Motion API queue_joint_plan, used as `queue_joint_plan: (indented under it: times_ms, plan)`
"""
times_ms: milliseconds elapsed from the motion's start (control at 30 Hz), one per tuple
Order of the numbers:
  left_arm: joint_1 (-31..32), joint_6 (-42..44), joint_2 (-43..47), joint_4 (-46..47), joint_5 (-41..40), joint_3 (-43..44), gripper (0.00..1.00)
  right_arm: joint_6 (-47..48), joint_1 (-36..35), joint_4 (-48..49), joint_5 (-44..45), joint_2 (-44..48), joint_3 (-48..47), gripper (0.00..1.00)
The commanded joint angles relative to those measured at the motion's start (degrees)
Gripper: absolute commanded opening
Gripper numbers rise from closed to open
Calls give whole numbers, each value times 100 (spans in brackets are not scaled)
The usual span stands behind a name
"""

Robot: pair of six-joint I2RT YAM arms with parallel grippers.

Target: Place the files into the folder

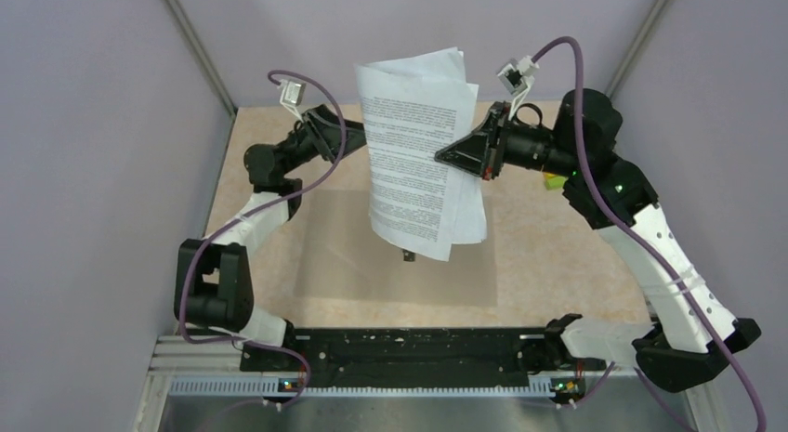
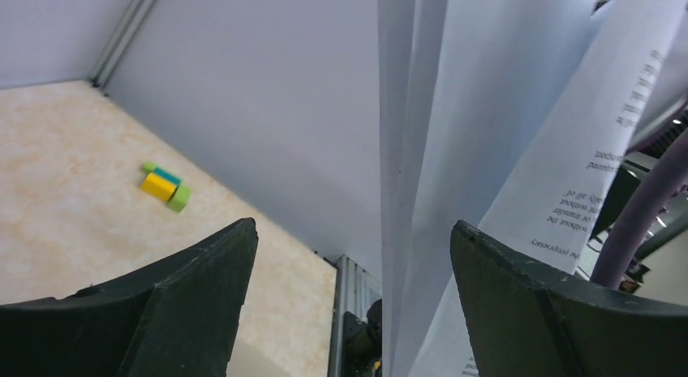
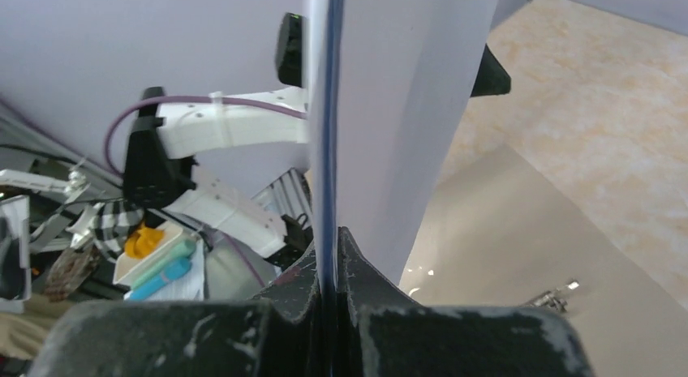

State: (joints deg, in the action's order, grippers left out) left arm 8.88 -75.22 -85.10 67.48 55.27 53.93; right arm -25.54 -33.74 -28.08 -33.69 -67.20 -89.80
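Observation:
The files (image 1: 418, 144) are a thin stack of printed white sheets held upright in the air above the table's middle. My right gripper (image 1: 440, 156) is shut on their right edge; in the right wrist view the jaws (image 3: 328, 241) pinch the sheets (image 3: 389, 109) edge-on. My left gripper (image 1: 351, 137) is open at the stack's left edge. In the left wrist view the sheets (image 2: 406, 150) stand between its spread fingers (image 2: 353, 227), nearer the right finger, with no clear contact. The tan folder (image 1: 344, 255) lies open and flat on the table below, its metal clip (image 1: 409, 256) showing.
A small yellow-blue-green block cluster (image 2: 165, 186) lies on the table near the right wall; part of it shows behind my right arm (image 1: 555, 179). Grey walls close in the table on three sides. The folder also shows in the right wrist view (image 3: 503, 231).

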Motion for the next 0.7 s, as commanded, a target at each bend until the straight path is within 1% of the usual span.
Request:
queue_joint_plan:
  times_ms: [0, 200, 533, 667]
  plan:
    - [-66, -1570, -31, 2527, 318, 334, 94, -253, -55, 858, -806, 250, -285, 0]
    - [-80, -1887, 278, 2533, 397, 751, 94, -771, -54, 1973, -1537, 484, -12, 0]
    - [-88, -2138, 1066, 2468, 313, 952, 92, -1333, -53, 3124, -2101, 635, 18, 0]
    - [-89, -1147, 1491, 1293, 332, 837, 91, -1146, -54, 3074, -2039, 845, 122, 0]
